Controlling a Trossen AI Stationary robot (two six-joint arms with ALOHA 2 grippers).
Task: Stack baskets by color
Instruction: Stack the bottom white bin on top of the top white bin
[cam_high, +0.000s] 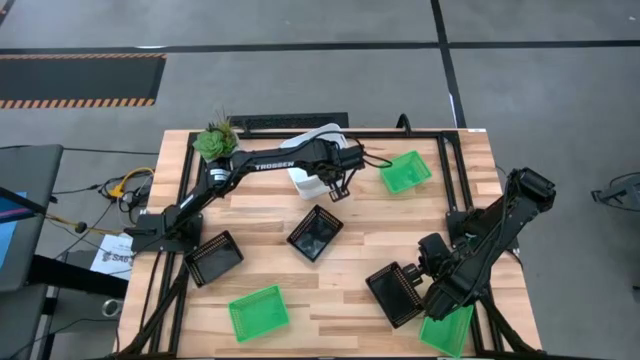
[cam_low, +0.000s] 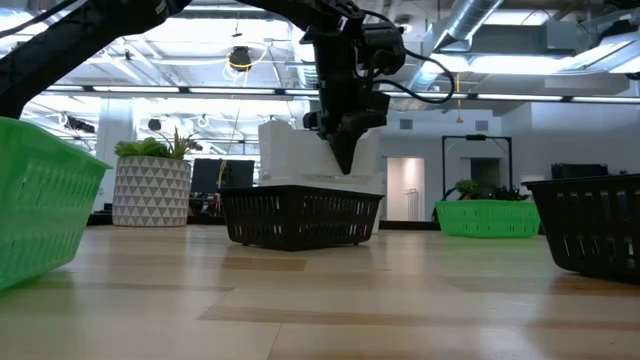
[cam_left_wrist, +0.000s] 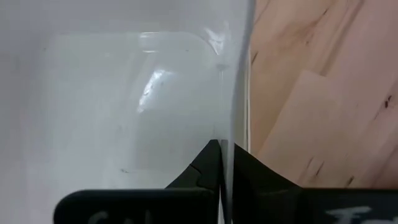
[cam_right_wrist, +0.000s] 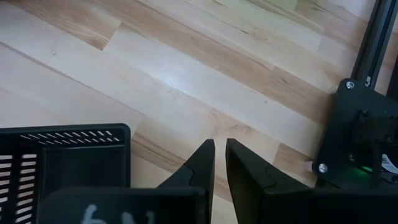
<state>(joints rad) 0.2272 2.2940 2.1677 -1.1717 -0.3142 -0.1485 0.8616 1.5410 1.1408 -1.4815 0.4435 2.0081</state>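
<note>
White deep plastic baskets (cam_high: 305, 180) gathered at twelve o'clock, rim pinched by left gripper (cam_high: 338, 190); green and black mesh baskets remain scattered; right gripper (cam_high: 432, 292) clenched empty.

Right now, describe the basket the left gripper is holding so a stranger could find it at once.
Start at the potted plant at the table's far edge. Follow the left arm from it to the left gripper, shut on the wall of the white basket. It is the only solid white one; the neighbouring baskets are black or green mesh.

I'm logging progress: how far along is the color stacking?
White baskets look piled at the far edge. The left claw is shut on the white basket's wall. Three black baskets and three green baskets lie scattered, unstacked. The right claw is shut, empty.
</note>
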